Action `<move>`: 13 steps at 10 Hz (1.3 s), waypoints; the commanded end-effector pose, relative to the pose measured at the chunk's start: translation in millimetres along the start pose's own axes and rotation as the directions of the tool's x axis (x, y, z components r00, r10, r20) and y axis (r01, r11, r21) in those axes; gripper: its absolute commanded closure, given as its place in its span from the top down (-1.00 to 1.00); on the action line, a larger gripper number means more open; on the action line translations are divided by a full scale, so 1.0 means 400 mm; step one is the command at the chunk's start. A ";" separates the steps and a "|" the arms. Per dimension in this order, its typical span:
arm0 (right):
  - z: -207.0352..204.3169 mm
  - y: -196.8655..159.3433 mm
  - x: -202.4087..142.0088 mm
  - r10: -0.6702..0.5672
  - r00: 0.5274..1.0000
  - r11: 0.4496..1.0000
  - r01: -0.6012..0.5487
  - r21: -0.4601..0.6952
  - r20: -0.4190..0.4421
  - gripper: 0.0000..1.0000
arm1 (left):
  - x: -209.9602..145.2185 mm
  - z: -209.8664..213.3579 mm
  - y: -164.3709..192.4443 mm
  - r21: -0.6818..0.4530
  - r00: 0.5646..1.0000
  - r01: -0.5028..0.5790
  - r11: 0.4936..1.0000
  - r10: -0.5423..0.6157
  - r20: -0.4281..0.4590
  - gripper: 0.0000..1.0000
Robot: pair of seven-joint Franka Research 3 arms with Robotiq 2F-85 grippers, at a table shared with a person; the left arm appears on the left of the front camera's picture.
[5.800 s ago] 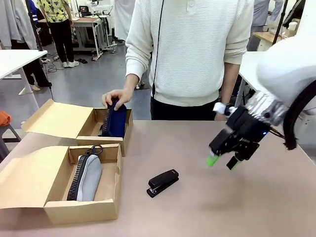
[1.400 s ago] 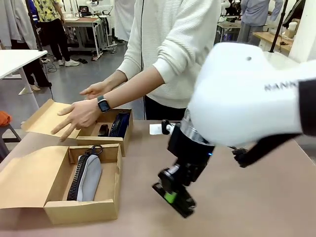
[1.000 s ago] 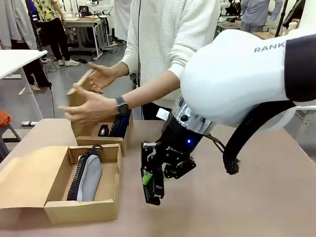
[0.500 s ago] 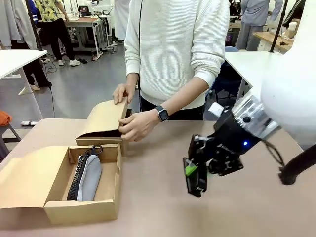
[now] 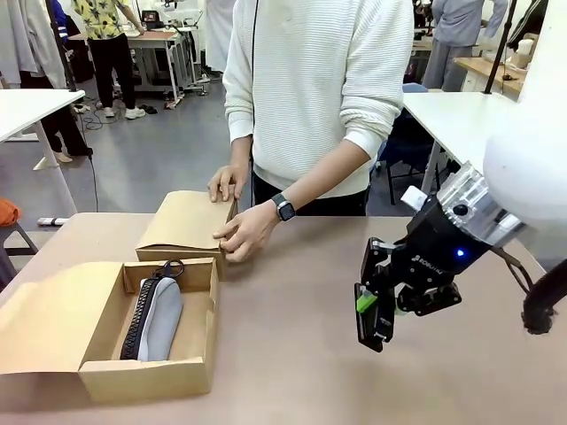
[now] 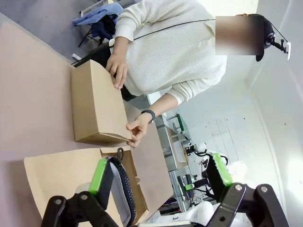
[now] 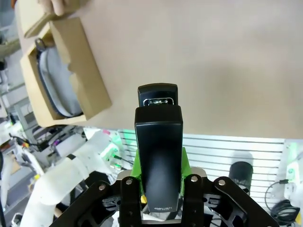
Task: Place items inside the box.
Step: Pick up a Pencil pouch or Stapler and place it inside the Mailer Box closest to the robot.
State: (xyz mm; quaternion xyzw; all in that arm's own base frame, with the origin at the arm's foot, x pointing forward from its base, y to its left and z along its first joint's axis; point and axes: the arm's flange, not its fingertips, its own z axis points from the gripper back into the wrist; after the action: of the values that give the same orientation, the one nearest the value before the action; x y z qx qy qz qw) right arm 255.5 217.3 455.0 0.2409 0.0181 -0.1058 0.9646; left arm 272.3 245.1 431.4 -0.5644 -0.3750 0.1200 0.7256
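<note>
Right claw (image 5: 368, 306), black stapler (image 5: 376, 333) clamped within

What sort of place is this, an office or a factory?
Probably a robotics lab or workshop: a beige worktable on an open grey floor, a far bench with equipment, and a robot's right gripper holding a black stapler above the table.

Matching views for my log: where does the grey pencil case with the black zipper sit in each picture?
Front view: grey fabric pencil case with black zipper, lower left.
Left wrist view: bottom edge, left of centre.
Right wrist view: upper left.
Shared landmark: the open brown cardboard box holding it.
</note>
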 end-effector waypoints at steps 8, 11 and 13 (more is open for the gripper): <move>-0.144 0.204 -0.057 0.338 0.940 0.933 -0.340 -0.119 -0.040 -0.37 | 0.000 -0.003 -0.005 -0.021 1.000 0.018 1.000 -0.017 0.018 1.00; -0.184 0.377 -0.102 0.436 0.898 0.900 -0.437 0.004 0.060 -0.37 | 0.000 -0.003 -0.005 -0.021 1.000 0.018 1.000 -0.017 0.018 1.00; -0.140 0.268 -0.097 0.363 0.932 0.928 -0.363 -0.080 -0.021 -0.37 | 0.000 -0.003 -0.005 -0.021 1.000 0.018 1.000 -0.017 0.018 1.00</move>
State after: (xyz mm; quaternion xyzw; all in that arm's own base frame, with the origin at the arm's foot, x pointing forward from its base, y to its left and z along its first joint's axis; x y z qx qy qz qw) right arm 245.2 363.1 461.0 0.2157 -0.0299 0.0840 0.9724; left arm 272.4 245.1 431.2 -0.5644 -0.3748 0.1200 0.7256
